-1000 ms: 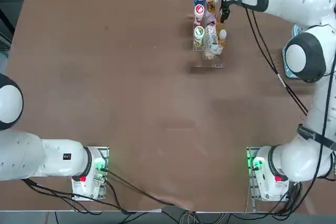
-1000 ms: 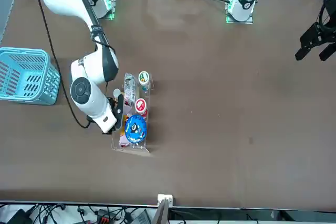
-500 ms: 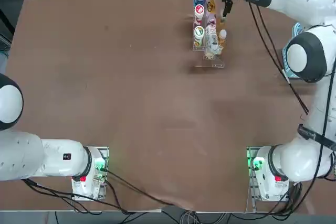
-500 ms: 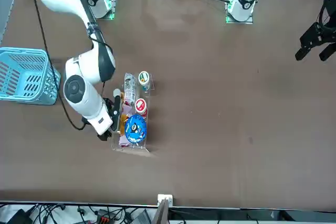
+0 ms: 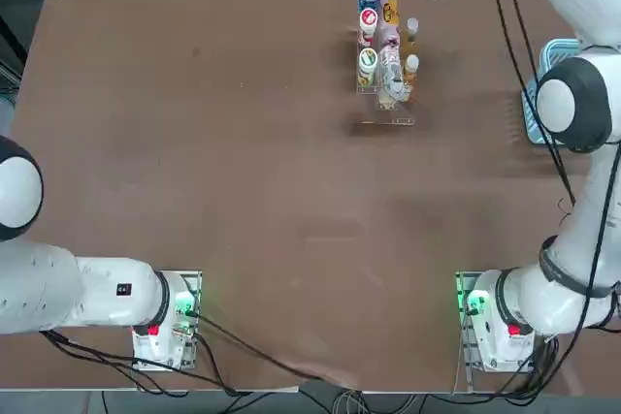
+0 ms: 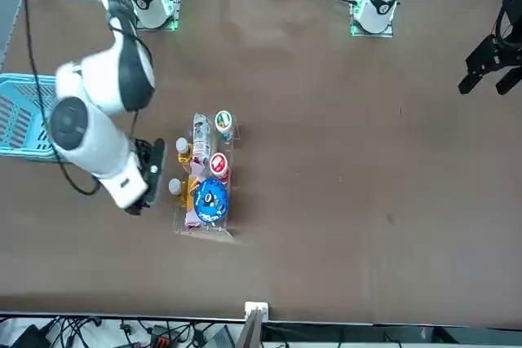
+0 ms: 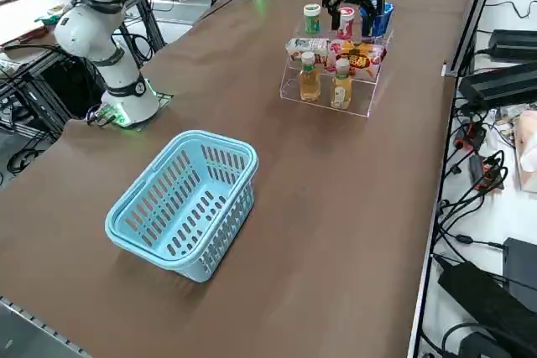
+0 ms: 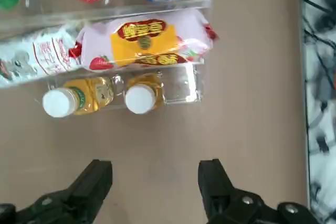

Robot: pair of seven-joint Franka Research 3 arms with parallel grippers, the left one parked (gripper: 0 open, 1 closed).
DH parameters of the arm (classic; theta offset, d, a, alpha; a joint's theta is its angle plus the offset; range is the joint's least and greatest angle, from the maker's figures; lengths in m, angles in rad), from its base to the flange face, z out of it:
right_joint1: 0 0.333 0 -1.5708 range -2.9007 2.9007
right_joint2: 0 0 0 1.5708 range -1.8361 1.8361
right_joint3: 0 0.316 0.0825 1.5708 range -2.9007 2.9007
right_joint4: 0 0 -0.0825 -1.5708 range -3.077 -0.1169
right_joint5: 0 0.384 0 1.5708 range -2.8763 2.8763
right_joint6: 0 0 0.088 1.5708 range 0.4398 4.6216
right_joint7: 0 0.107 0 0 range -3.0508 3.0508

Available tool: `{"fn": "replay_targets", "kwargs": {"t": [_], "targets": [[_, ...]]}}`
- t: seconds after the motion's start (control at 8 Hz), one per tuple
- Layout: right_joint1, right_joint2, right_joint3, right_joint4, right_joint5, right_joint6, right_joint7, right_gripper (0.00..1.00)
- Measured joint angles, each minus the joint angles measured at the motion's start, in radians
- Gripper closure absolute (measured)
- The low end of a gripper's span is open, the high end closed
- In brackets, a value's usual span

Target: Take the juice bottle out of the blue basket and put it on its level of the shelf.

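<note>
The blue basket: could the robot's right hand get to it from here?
Probably yes: the right hand hangs open and holds nothing, and only bare table seems to lie between it and the basket.

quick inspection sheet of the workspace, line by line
surface: brown tabletop, no spill seen
job's things: two amber bottles with white caps stand on the clear shelf's lowest level; blue basket holds nothing seen
clutter: nothing seen
gripper: right gripper open and empty, beside the shelf
cables: black cables hang along the right arm
surroundings: black equipment past the table edge
</note>
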Motion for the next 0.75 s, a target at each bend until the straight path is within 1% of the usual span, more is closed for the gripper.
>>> {"fn": "replay_targets", "kwargs": {"t": [0.25,0.5,0.75], "targets": [[-0.044,-0.051,-0.002,0.025,0.041,-0.033,0.151,0.00],[-0.083,-0.099,-0.002,0.027,0.072,-0.105,0.370,0.00],[-0.101,-0.140,-0.002,0.018,0.078,-0.152,0.582,0.00]]}}
